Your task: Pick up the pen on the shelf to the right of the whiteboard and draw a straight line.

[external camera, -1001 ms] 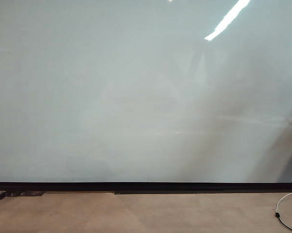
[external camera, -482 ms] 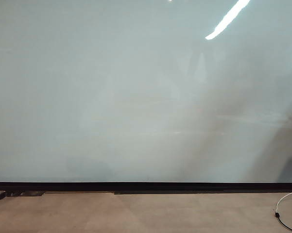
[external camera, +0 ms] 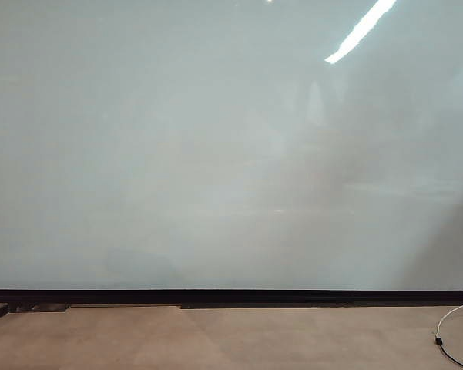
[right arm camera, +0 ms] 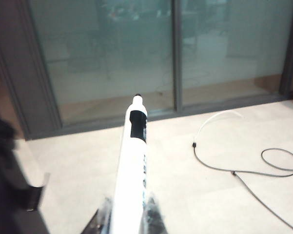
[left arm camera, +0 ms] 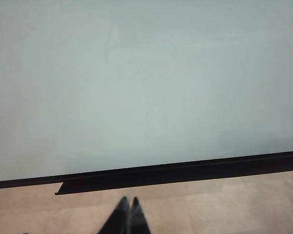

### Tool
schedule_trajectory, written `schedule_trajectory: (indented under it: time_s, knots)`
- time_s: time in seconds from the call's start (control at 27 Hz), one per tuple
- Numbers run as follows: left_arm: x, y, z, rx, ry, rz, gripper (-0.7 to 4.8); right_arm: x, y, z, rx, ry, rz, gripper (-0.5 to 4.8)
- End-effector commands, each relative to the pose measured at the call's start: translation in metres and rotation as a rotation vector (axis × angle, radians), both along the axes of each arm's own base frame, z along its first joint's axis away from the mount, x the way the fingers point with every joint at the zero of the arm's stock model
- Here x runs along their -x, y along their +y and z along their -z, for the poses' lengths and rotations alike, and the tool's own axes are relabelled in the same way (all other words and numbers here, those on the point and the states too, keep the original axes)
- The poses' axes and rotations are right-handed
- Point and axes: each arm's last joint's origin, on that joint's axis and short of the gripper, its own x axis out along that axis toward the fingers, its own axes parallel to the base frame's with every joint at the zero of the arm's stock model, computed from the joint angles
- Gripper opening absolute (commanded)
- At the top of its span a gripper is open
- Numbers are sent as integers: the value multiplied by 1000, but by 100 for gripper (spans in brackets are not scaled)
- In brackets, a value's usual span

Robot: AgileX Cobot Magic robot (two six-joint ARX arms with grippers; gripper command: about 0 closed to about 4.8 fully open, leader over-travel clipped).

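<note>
Pinching the pen [right arm camera: 132, 165] in my right tool [right arm camera: 126, 214], tip toward glass panels at twelve o'clock, open floor around; my left tool [left arm camera: 128, 204], pressed together, faces the whiteboard [left arm camera: 146, 83] edge.

We see the large glossy pale grey-white whiteboard [left arm camera: 146, 83], a thin black strip [left arm camera: 180, 170] along its bottom edge, tan floor [left arm camera: 224, 204] below, and our left gripper [left arm camera: 128, 204], black fingertips pressed together.
</note>
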Motion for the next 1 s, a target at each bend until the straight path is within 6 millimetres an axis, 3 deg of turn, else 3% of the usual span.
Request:
schedule_trajectory:
  time_s: [0.04, 0.22, 0.3, 0.41, 0.78, 0.85, 1.0]
  knots:
    - [0, 0, -2, -1, -8, 3, -5, 37, 24, -12, -26, -35, 61, -4]
    - [0, 0, -2, -1, -8, 3, -5, 77, 70, -15, -53, -31, 165, -5]
    - [0, 0, -2, -1, -8, 4, -5, 87, 93, -20, -64, 7, 105, -5]
    - [0, 0, -2, -1, -8, 3, -5, 90, 123, -26, -51, 94, -17, -5]
    - [0, 0, -2, -1, -7, 3, -5, 106, 215, -35, 1, 127, -361, -5]
    - [0, 0, -2, -1, -7, 3, -5, 109, 242, -37, 19, 146, -456, -5]
    - [0, 0, -2, -1, -8, 4, -5, 99, 288, -41, 57, 212, -629, -5]
